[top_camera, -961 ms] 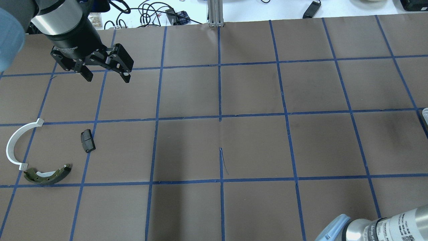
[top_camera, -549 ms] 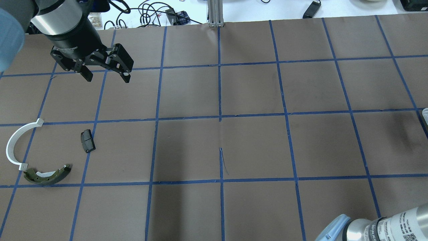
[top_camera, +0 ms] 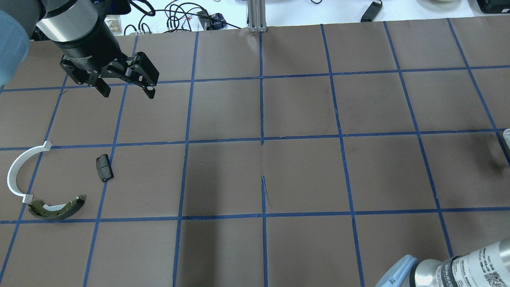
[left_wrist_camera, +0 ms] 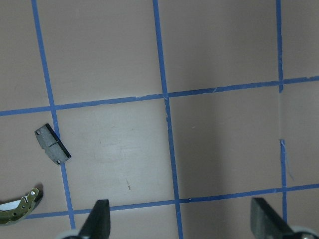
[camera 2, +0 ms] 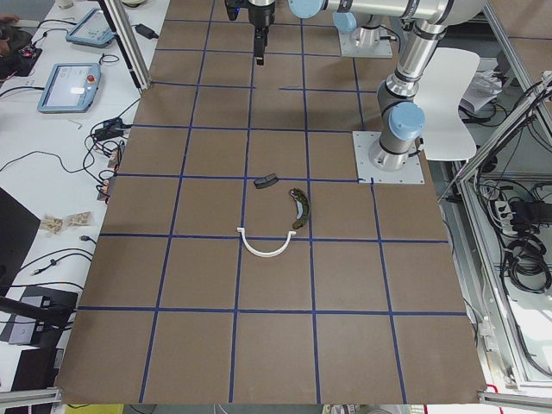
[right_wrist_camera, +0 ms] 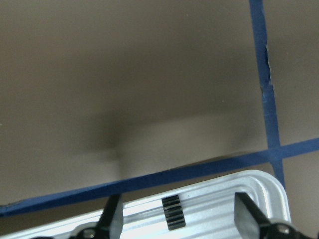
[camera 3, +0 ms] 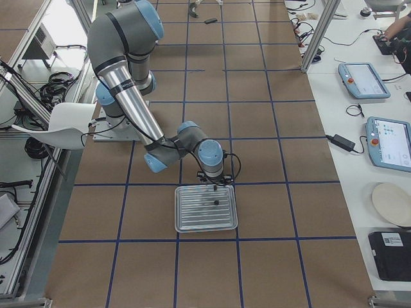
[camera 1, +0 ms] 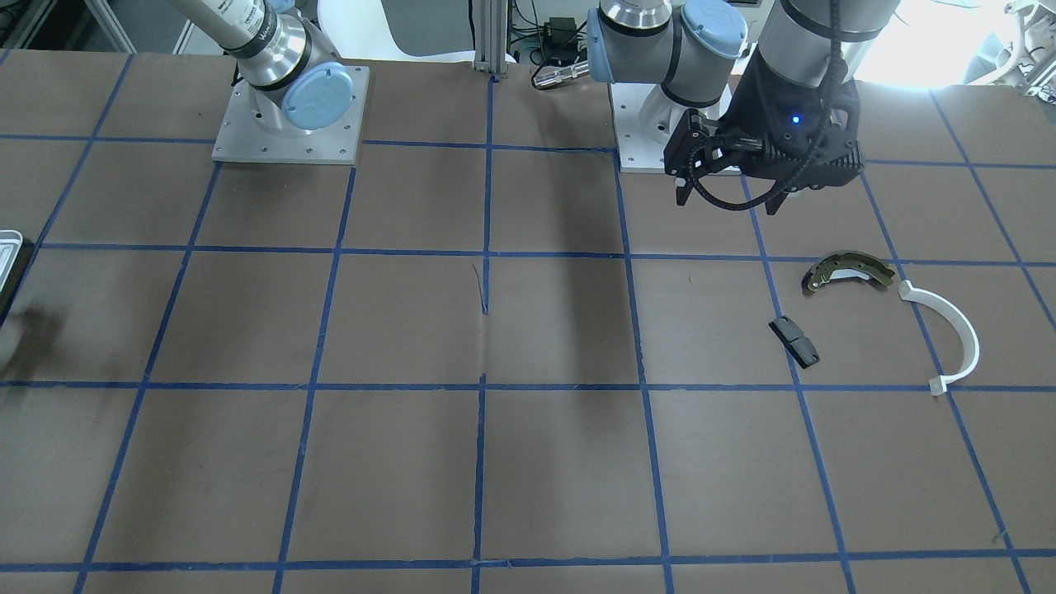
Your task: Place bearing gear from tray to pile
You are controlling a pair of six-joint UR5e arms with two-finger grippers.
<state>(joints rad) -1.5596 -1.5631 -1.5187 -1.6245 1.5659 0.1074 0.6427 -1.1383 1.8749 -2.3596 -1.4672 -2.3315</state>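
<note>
The silvery tray [camera 3: 205, 218] lies near my right arm; its rim also shows in the right wrist view [right_wrist_camera: 219, 189]. A small black ribbed bearing gear [right_wrist_camera: 173, 212] lies in the tray, between the fingers of my open right gripper [right_wrist_camera: 179, 219], which hovers just above it. The pile is on the other side of the table: an olive brake shoe [top_camera: 55, 209], a white arc [top_camera: 18, 171] and a black pad [top_camera: 104, 167]. My left gripper [top_camera: 128, 94] is open and empty, high above the table beyond the pile.
Two square metal base plates [camera 1: 289, 115] stand at the robot's edge. An aluminium post [top_camera: 257, 16] and cables sit at the far edge. Tablets [camera 3: 388, 141] lie on a side table. Blue tape lines grid the brown table.
My right arm's wrist has shifted slightly toward the right edge of the overhead view. The left arm and the pile have not moved.
</note>
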